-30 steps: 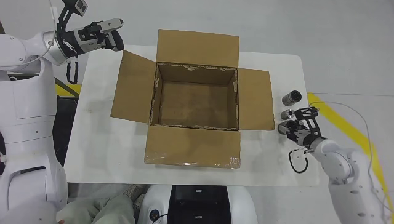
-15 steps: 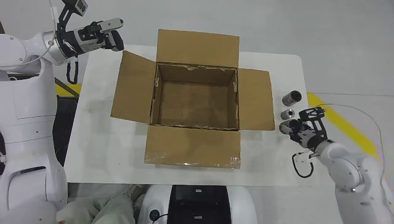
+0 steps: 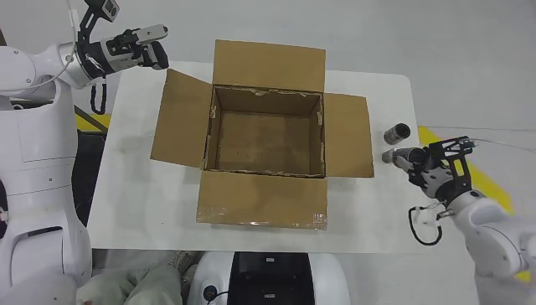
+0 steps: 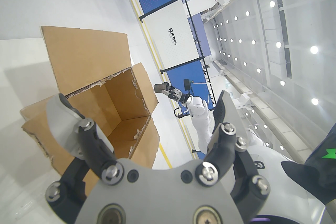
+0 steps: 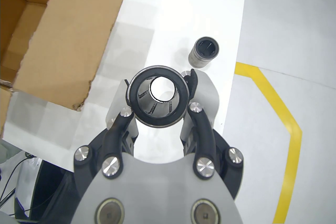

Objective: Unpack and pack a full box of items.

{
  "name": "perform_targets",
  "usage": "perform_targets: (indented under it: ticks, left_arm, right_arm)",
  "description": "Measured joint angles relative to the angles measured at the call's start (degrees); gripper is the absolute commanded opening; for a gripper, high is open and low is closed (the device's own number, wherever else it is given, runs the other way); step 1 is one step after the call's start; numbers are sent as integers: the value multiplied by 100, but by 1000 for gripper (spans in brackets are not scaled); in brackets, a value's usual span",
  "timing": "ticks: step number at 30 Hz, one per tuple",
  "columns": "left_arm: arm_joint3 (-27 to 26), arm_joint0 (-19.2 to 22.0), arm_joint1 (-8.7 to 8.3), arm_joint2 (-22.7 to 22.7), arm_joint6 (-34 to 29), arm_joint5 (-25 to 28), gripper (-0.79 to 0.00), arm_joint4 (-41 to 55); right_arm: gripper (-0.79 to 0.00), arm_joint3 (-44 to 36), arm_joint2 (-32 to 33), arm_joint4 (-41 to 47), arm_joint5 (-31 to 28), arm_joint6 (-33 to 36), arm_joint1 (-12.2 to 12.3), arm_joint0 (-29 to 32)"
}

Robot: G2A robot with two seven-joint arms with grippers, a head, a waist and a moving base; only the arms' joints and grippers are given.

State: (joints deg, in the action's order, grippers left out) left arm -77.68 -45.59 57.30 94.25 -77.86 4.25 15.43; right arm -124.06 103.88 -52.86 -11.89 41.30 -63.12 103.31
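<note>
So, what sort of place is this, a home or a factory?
Most likely a large industrial or test hall: a high ceiling with rows of lights, yellow floor lines, standing display panels, and a white work table with a cardboard box.

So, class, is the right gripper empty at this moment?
No, the right gripper is shut around a linear bearing, seen end-on.

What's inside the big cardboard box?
Inside the cardboard box I see just its bare brown floor and walls, with no items. The strip of floor right under the wall nearest the robot is covered by that wall's edge.
</note>
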Motion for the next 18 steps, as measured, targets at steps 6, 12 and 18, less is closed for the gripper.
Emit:
perform_targets:
  ticks: [6, 12, 18]
  left_arm:
    - [0, 0, 0, 0, 0, 0, 0, 0]
    - [0, 0, 0, 0, 0, 0, 0, 0]
    - [0, 0, 0, 0, 0, 0, 0, 0]
  right_arm:
    - [-785, -471, 107, 39, 75, -13, 5, 15]
    - [-785, -823, -29, -49, -56, 44, 24, -138]
    - [-785, -974, -612, -17, -184, 125, 38, -677]
